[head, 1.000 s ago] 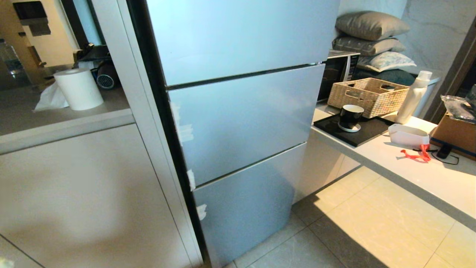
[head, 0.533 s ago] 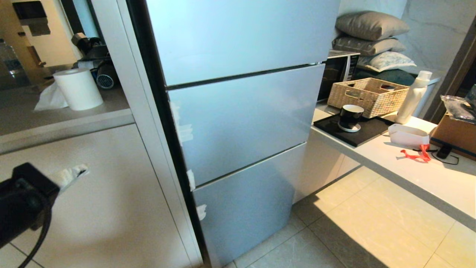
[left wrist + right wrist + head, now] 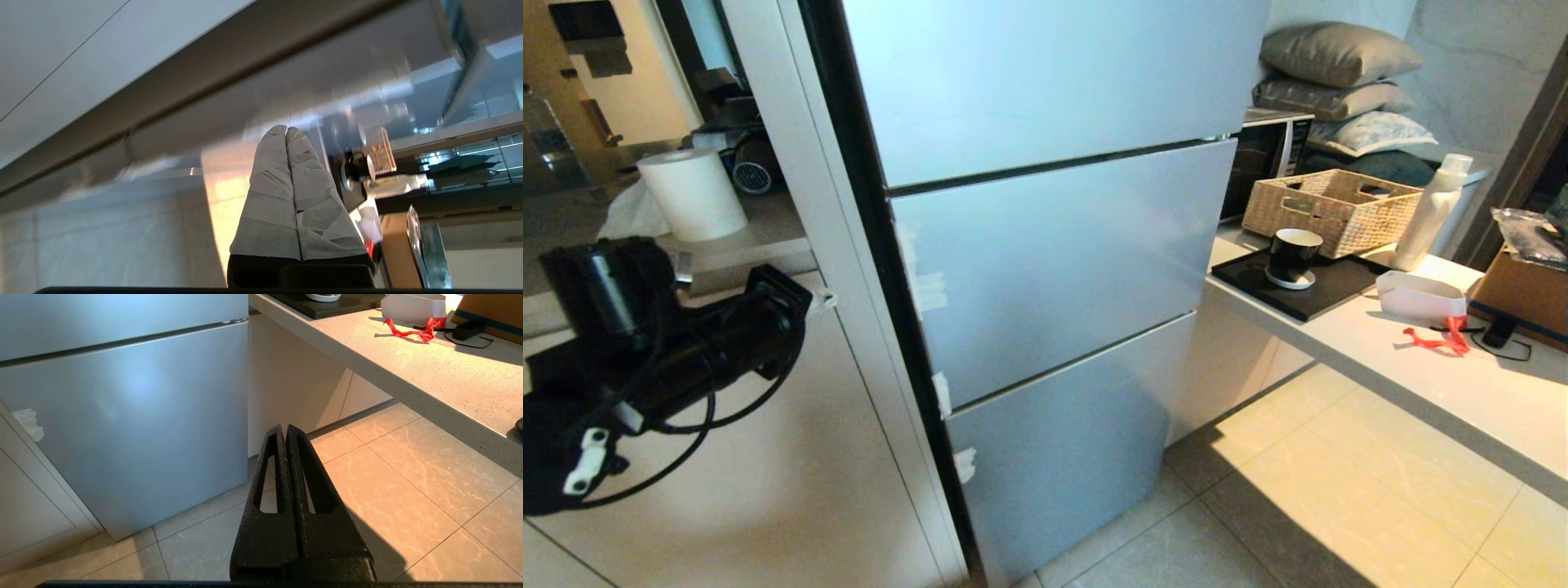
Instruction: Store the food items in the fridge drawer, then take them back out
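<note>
Facing the closed fridge (image 3: 1054,269) with all three silver fronts shut, I see neither the fridge drawer nor any food item; the drawer, I judge, sits behind one of those doors, and no tomato shows on the desk (image 3: 1445,384) to my right. My left gripper (image 3: 287,130) is up beside the white cabinet panel (image 3: 727,474) at the fridge's left edge, its taped fingers (image 3: 269,179) clenched together on nothing. My right gripper (image 3: 285,430) hangs low over the floor tiles (image 3: 408,490), its black fingers (image 3: 265,498) pressed together and empty too. With the left fingers clenched, I have nothing to hook a door edge with, and they could skate off the smooth front or jam against the dark strip (image 3: 849,204) between cabinet and fridge. I cannot tell from here which door hides the drawer, so pulling the wrong one would waste the reach. A door swinging wide could strike my left arm (image 3: 662,343), which is close alongside. On the desk, the red strap (image 3: 1436,341) lies near the white container (image 3: 1419,296); its colour could fool me into grabbing it as food.
</note>
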Motion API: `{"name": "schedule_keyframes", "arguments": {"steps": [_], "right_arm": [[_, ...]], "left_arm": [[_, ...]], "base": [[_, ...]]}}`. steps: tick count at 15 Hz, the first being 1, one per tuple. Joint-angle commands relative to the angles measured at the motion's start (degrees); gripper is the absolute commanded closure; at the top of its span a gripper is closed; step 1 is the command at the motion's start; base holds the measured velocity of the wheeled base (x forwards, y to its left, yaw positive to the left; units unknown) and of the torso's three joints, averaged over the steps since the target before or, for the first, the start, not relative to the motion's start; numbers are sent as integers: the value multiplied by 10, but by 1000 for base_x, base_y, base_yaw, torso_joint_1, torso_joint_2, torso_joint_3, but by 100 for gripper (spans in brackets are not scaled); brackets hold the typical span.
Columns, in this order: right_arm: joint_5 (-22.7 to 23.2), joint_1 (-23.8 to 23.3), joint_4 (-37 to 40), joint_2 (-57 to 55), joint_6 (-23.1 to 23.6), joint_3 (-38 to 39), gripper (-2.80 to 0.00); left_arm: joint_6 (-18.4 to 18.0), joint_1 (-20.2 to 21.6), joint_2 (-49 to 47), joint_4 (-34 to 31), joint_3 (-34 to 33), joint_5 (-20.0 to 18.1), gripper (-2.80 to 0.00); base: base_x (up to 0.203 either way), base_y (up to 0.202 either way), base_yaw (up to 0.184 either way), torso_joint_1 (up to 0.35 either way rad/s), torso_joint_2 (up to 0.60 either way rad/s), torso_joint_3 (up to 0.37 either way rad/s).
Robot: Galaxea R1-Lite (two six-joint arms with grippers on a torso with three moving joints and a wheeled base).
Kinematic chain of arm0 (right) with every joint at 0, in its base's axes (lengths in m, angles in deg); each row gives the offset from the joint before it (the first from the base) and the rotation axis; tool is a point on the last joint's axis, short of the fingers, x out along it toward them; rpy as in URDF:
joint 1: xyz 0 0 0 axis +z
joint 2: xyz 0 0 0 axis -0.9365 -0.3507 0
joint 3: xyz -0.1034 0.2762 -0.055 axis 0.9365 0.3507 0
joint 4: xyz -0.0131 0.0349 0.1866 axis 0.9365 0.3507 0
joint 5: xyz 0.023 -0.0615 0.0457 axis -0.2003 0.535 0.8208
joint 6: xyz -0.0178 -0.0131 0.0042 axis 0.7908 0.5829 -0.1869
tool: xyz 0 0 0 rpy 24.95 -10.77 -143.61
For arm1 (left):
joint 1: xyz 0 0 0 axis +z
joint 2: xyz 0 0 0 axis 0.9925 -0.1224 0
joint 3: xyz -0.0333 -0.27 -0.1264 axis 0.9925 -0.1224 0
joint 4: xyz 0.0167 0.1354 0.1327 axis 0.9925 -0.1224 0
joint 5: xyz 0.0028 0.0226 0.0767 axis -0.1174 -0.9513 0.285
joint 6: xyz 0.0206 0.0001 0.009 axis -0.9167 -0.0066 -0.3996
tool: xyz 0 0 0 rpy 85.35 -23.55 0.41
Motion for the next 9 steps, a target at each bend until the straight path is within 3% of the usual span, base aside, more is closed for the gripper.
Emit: {"name": "schedule_keyframes", "arguments": {"steps": [1,5,9], "right_arm": [[0,0,0,-1,0,0,0],[0,0,1,-1,0,0,0],[0,0,0,-1,0,0,0]], "left_arm": [[3,-6,-81,12,58,1,0],[3,-12,-147,16,150,5,0],[6,-25,-176,16,187,6,0]], "base": [[0,0,0,0,0,0],[0,0,0,0,0,0],[0,0,0,0,0,0]]}}
